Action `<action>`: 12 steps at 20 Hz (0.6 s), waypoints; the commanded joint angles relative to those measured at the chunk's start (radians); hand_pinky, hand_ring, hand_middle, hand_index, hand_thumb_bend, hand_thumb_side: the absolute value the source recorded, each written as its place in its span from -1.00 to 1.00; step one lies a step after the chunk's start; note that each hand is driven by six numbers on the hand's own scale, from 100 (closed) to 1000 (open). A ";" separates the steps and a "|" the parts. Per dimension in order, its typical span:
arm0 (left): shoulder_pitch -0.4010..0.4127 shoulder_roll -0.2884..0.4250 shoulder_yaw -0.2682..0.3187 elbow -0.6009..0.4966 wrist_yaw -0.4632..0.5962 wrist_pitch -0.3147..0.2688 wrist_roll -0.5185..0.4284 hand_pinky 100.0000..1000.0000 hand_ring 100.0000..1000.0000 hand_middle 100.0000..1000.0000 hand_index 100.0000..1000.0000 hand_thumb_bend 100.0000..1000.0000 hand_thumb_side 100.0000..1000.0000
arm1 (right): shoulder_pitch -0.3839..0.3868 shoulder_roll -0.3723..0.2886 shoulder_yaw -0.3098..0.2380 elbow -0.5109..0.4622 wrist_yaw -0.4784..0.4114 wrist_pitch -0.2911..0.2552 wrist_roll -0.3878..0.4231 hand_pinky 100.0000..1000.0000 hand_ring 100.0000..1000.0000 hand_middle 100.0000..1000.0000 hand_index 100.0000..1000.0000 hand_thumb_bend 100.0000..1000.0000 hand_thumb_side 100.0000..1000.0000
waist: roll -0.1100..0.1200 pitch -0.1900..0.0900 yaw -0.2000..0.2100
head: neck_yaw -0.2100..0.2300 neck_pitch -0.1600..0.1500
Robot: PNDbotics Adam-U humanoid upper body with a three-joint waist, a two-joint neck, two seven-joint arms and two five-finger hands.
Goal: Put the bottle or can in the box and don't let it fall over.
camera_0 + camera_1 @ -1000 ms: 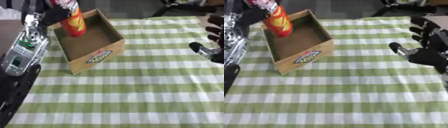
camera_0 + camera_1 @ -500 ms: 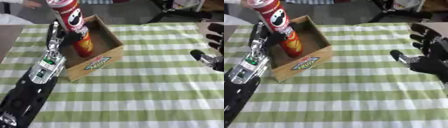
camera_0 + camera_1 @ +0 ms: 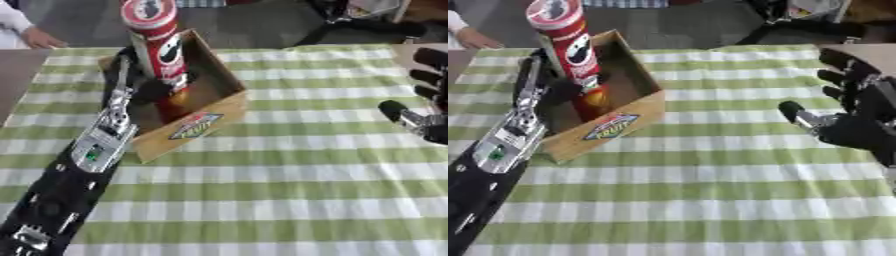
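A tall red crisp can (image 3: 156, 35) stands upright inside the open wooden box (image 3: 206, 117) at the table's far left, its top well above the box walls. My left arm reaches up from the lower left corner. My left hand (image 3: 147, 92) is down in the box, dark fingers curled round the can's lower half. My right hand (image 3: 859, 125) hovers open at the right edge, fingers spread, apart from the box.
A green and white checked cloth (image 3: 289, 200) covers the table. A person's hand (image 3: 35, 37) rests at the far left edge, beyond the box. Dark stand legs (image 3: 350, 20) are on the floor behind the table.
The can has come down from above the box's far corner into the box, held by my left hand. The whole view has shifted too. My right hand has kept its place.
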 commanded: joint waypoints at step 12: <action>0.106 0.110 0.052 -0.211 0.049 -0.014 0.008 0.45 0.64 0.44 0.57 0.56 -0.55 | 0.019 -0.024 -0.021 -0.013 -0.006 -0.005 -0.008 1.00 1.00 1.00 0.92 -0.19 -1.00 | 0.000 -0.044 0.033 | -0.032 0.035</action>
